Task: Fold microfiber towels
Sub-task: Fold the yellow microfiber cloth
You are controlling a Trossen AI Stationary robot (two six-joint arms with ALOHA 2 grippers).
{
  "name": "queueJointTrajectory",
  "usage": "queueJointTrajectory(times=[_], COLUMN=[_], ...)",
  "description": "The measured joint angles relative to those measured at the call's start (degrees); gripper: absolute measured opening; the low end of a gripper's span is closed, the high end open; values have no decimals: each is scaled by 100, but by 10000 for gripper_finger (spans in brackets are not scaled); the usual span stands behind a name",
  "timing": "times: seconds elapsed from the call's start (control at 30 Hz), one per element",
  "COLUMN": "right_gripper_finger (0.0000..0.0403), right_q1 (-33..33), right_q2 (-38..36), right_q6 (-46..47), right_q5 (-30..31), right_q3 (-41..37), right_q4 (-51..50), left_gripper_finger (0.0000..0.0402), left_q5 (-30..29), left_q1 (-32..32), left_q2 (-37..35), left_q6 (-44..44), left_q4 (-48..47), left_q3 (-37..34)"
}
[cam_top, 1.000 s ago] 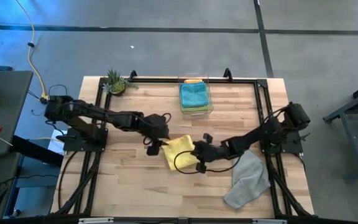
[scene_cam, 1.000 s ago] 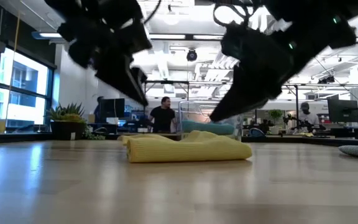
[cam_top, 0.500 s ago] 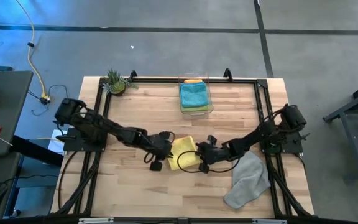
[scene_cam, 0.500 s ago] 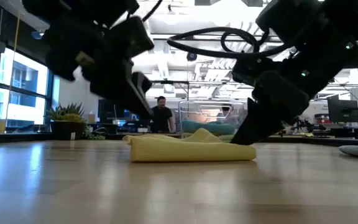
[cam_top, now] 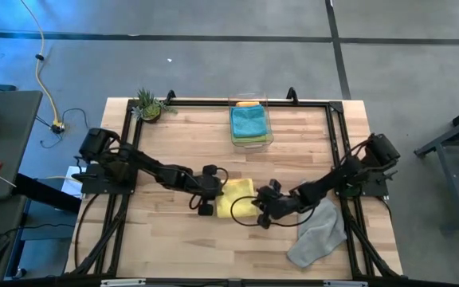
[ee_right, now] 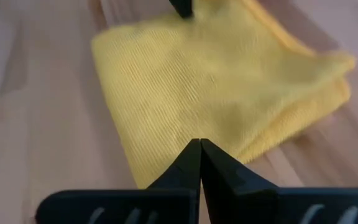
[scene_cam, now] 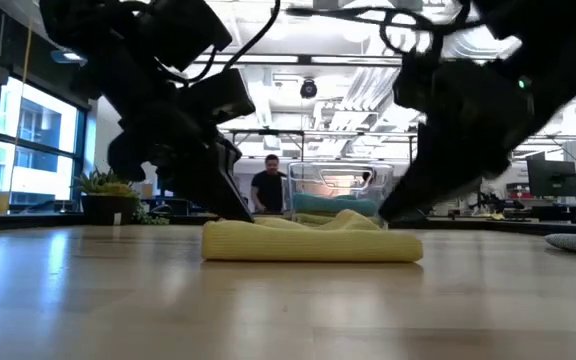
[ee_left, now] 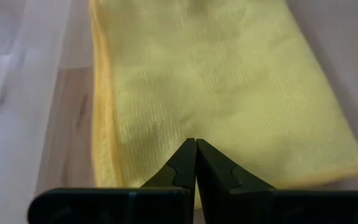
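Folded yellow towel (cam_top: 236,199) at frame centre on the surface (cam_top: 174,239). Left end effector (cam_top: 216,190) and right end effector (cam_top: 260,204) both closed, pressing opposite edges. Soft, light, limp; best pinched at corners.

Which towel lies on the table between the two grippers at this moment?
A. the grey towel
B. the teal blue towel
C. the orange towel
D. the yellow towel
D: the folded yellow towel lies between the left gripper and the right gripper, both with jaws shut at its edges; the grey towel lies apart, beyond the right gripper.
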Motion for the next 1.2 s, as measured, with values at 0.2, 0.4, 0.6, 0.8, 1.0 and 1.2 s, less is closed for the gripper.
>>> queueJointTrajectory(times=[0.2, 0.4, 0.6, 0.8, 1.0, 1.2], right_gripper_finger=[1, 0, 0, 0, 0, 0], right_q1=[-80, -539, -854, -1028, -1091, -1126], right_q2=[-411, -477, -431, -162, 226, 520], right_q6=[-754, -1683, -2638, -3071, -3134, -3450], right_q5=[-33, -516, -1074, -1430, -1505, -1464], right_q3=[4, 7, 4, 0, -2, -2], right_q4=[20, 281, 986, 1644, 2302, 2977], left_gripper_finger=[0, 0, 0, 0, 0, 0], left_q5=[-224, -168, 56, 87, 87, 75], left_q1=[104, 107, 146, 21, -161, -464], left_q2=[95, -194, -625, -879, -906, -906], left_q6=[38, 67, -399, -621, -763, -564], left_q4=[130, 31, 1264, 2824, 3953, 4514], left_q3=[4, -160, -896, -1636, -2058, -2144])
